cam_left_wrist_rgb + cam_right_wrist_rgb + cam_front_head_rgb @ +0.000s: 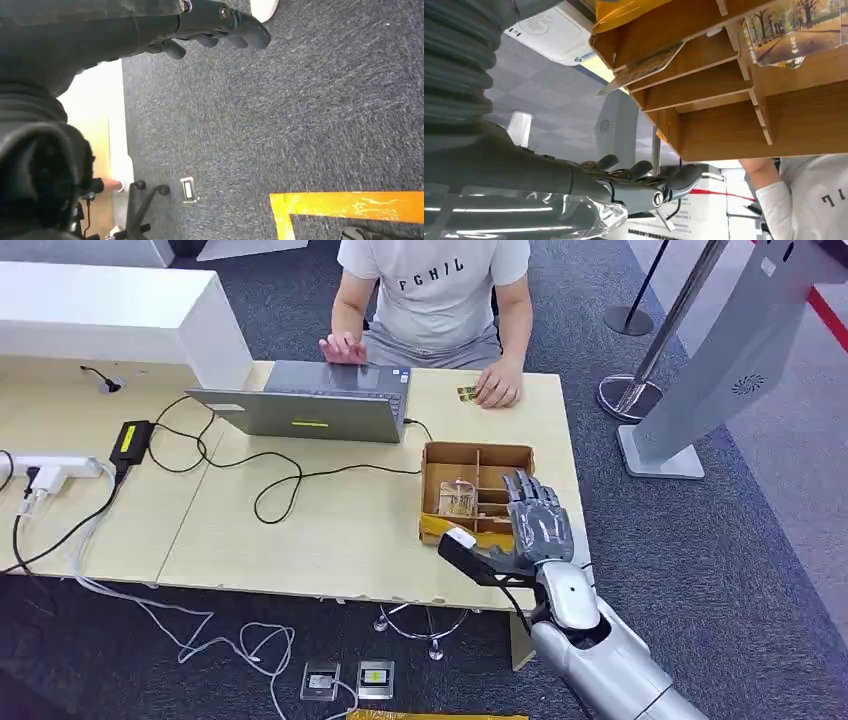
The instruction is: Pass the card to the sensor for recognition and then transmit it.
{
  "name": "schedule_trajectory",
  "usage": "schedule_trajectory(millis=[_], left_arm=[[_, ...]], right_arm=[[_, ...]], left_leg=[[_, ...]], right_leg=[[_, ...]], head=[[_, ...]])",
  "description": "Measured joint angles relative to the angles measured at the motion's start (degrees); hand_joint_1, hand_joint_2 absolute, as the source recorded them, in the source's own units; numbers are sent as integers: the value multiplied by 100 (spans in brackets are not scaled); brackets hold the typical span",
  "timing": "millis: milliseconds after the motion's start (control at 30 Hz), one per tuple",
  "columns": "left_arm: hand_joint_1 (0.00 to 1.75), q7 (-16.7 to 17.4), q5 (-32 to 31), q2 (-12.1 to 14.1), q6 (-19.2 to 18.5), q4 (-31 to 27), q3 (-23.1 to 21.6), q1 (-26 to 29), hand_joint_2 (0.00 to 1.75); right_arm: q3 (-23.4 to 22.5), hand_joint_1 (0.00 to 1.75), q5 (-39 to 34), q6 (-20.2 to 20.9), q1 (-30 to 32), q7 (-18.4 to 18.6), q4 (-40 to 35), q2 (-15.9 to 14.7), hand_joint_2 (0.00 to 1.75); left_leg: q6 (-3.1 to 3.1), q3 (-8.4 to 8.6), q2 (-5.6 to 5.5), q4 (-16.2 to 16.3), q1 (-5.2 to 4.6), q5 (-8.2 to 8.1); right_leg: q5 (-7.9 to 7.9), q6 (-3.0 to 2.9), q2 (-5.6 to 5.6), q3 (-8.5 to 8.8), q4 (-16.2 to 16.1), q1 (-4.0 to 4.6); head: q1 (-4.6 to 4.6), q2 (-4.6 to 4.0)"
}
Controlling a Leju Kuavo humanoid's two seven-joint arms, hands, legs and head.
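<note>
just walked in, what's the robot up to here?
The right hand hovers open over the near edge of the wooden box on the table, holding nothing yet. A card stands in one compartment of the box. The left hand hangs over the carpet with its fingers open and empty. Across the table a person sits at a laptop, one hand by a small card-like item. A grey stand is on the floor at the right.

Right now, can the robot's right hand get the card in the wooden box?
Probably yes. The right hand hovers open right over the wooden box, whose top is open, and nothing covers the card standing in a compartment.
</note>
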Motion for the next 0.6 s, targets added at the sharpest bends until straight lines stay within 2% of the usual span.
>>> schedule_trajectory(millis=[133,167,200,233,267,433,467,500,600], left_arm=[[0,0,-28,-13,-2,4,-2,0,0],[0,0,-31,-17,-2,9,-2,0,0],[0,0,-33,-20,-2,11,-2,0,0],[0,0,-37,-20,-2,13,-2,0,0],[0,0,-39,-22,-2,13,-2,0,0],[0,0,-79,-26,7,13,-2,0,0],[0,0,-92,-26,7,13,-2,1,0],[0,0,-98,-26,7,13,-2,1,0],[0,0,-118,-26,7,13,-2,0,0]], right_arm=[[-2,0,39,7,-3,-22,87,50,175],[-2,52,55,7,-3,-37,105,55,175],[-4,147,70,7,-3,-53,122,59,175],[-9,147,85,9,-3,-55,140,63,175],[-17,175,96,15,-3,-59,159,70,175],[-94,175,120,35,-1,-50,229,83,175],[-131,126,127,37,-1,-41,245,81,175],[-168,0,146,46,0,-39,260,81,175],[-265,0,219,79,4,-24,299,68,175]], left_leg=[[0,0,0,0,0,0],[0,1,0,0,0,0],[0,0,0,0,0,0],[0,1,0,0,0,0],[0,1,0,0,0,0],[0,2,0,0,0,0],[0,2,0,0,0,0],[0,2,1,0,0,0],[0,3,1,0,0,0]], right_leg=[[0,0,0,0,0,0],[0,0,0,0,0,0],[0,0,0,0,0,0],[0,0,0,0,0,0],[0,0,0,0,0,0],[0,0,0,0,0,0],[0,0,1,0,0,0],[0,0,1,0,0,0],[0,0,2,0,0,0]], head=[[-2,0],[-2,0],[-2,0],[-2,0],[-2,0],[-2,0],[-2,0],[0,0],[-2,0]])
